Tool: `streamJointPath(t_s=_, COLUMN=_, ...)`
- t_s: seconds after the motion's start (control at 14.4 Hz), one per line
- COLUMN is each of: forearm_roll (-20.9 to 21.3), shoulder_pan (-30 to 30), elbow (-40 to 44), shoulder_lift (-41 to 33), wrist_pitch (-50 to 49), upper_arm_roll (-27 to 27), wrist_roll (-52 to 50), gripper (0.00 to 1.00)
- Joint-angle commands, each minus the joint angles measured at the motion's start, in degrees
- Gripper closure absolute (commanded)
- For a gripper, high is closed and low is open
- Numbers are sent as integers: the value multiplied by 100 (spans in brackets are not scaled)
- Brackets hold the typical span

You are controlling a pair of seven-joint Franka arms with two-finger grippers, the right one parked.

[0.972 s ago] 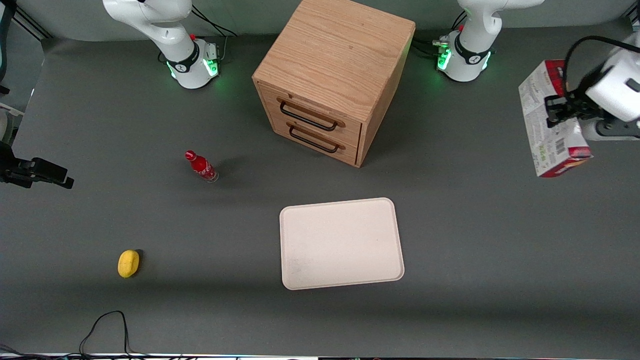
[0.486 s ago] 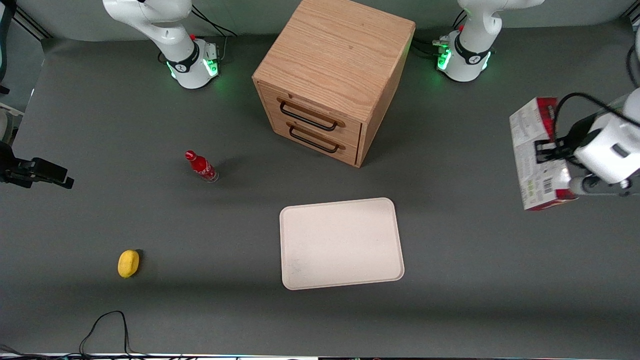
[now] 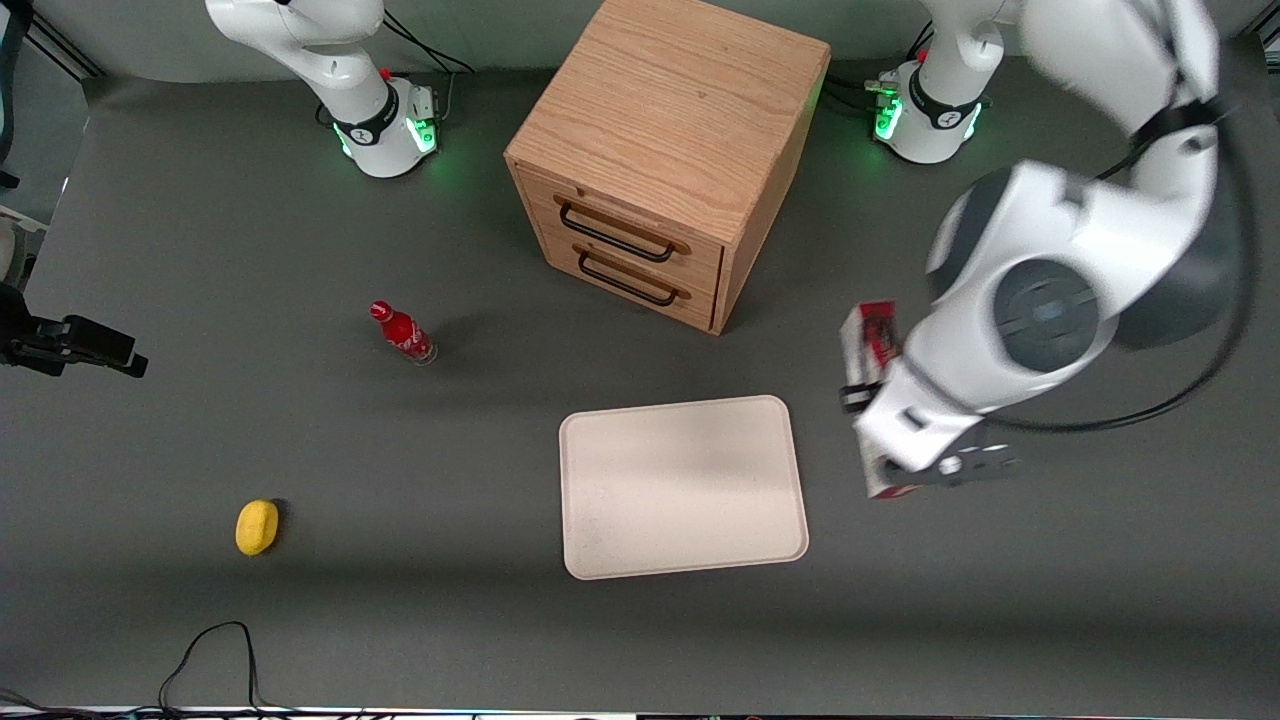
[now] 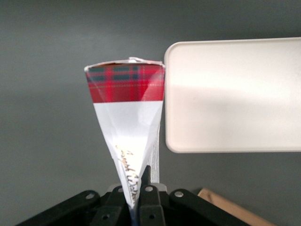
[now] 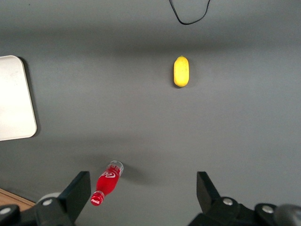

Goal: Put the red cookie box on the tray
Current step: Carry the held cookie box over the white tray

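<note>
The red cookie box (image 3: 868,343) hangs in the air, edge-up, with my left gripper (image 3: 903,440) shut on it. In the left wrist view the box (image 4: 126,108) shows a red tartan end and a white section, pinched between the black fingers (image 4: 151,186) of the gripper (image 4: 139,189). The cream-white tray (image 3: 683,487) lies flat on the grey table with nothing on it. The box is beside the tray's short rim (image 4: 168,99), toward the working arm's end, and not over the tray. The arm's white wrist hides most of the box in the front view.
A wooden drawer cabinet (image 3: 660,150) stands farther from the front camera than the tray. A small red bottle (image 3: 402,333) and a yellow oval object (image 3: 257,526) lie toward the parked arm's end. A black cable (image 3: 205,655) loops near the table's front edge.
My gripper has carried the box from the working arm's end of the table toward the tray and nearer the front camera. The box has turned edge-on and sits lower.
</note>
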Motion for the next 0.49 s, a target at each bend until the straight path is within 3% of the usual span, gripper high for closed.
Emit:
streamJointPath(t_s=0.0, forearm_roll=88, shoulder_pan=-80, elbow=600, shoulder_lift=744, wrist_pitch=332, upper_arm_roll=66, wrist_roll=-92, gripper=100)
streamJointPath(t_s=0.42, forearm_roll=70, shoulder_pan=-167, elbow=74, shoulder_lift=1377, wrist_pitch=1571, upper_arm_roll=57, wrist_roll=-583, gripper=100)
